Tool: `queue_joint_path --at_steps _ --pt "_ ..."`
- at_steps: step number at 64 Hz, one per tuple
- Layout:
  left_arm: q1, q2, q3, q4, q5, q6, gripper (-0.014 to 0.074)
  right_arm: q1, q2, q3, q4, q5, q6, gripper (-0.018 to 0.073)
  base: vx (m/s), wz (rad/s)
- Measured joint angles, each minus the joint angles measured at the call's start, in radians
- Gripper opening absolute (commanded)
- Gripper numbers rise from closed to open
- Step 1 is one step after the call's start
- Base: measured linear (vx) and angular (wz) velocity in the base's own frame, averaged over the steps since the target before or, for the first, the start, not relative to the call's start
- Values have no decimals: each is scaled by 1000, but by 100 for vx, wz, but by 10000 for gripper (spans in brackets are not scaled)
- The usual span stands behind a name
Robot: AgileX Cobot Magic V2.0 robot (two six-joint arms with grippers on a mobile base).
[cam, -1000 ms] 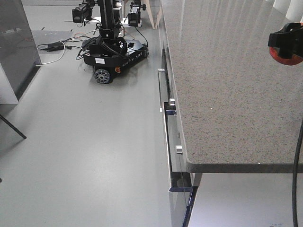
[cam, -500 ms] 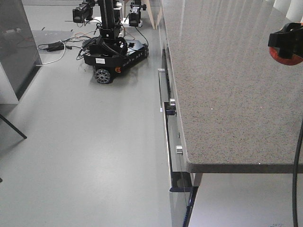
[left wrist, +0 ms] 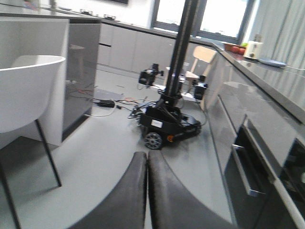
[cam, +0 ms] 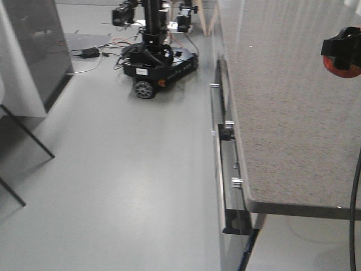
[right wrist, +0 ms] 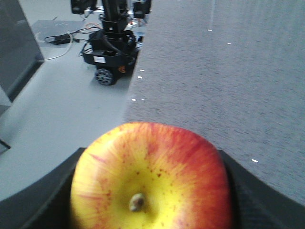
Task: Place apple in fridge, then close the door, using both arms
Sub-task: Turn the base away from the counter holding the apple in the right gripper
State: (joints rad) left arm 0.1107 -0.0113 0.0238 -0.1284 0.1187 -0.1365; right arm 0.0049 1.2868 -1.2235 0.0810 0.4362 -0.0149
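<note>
Carry the apple [right wrist: 150, 176] level, clamped firmly in the jaws of the right gripper [cam: 343, 51], high over the stone desk [cam: 282, 113]. Turn slowly toward the fridge (not plainly in view), steering clear of the wheeled robot [cam: 158, 62]. Leave the left gripper [left wrist: 147, 160] with jaws pressed together, empty, free for the door.

Front view: high, looking down the floor [cam: 113, 169] along the bench [cam: 293, 113] edge.
Left wrist view: low, level, behind its closed pincer [left wrist: 147, 162].
Right wrist view: close over the apple [right wrist: 152, 181], above the bench.
Shared by all three: the wheeled robot [cam: 158, 65], far off.
</note>
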Motion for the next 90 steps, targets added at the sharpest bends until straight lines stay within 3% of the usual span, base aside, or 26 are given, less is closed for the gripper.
queue_joint_path --at_steps 90 --pt "0 0 0 0 0 0 -6 0 0 0 1 1 0 8 0 50"
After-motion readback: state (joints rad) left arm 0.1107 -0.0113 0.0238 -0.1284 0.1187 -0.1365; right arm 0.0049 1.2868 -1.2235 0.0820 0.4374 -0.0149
